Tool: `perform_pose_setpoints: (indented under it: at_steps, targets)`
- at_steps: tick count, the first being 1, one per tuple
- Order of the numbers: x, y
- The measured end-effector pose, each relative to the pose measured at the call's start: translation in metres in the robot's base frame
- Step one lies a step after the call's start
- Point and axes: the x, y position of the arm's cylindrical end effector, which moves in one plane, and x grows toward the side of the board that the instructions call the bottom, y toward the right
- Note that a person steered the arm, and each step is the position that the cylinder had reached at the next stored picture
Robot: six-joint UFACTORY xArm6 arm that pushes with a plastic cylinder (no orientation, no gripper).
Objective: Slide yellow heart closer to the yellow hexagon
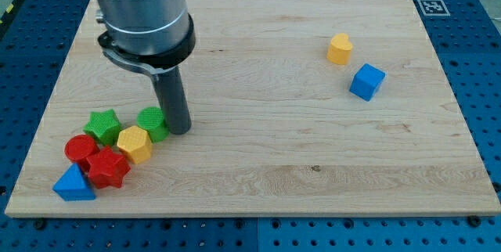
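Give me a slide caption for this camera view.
My tip beside the yellow hexagon; yellow heart far right.

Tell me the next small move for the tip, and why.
Probably lift off toward the view's upper right. My tip sits by the green block and yellow hexagon at lower left, while the yellow heart lies far across, near the blue cube. It must get beyond the heart to push it back.
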Motion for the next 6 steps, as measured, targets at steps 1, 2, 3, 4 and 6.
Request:
perform_pose_setpoints:
  at_steps: [1, 2, 3, 4, 6]
  targets:
    - [-0.006, 0.038]
    - [-0.071, 0.078]
    - [-0.169, 0.119]
    - [-0.244, 0.180]
    - [-0.197, 0.270]
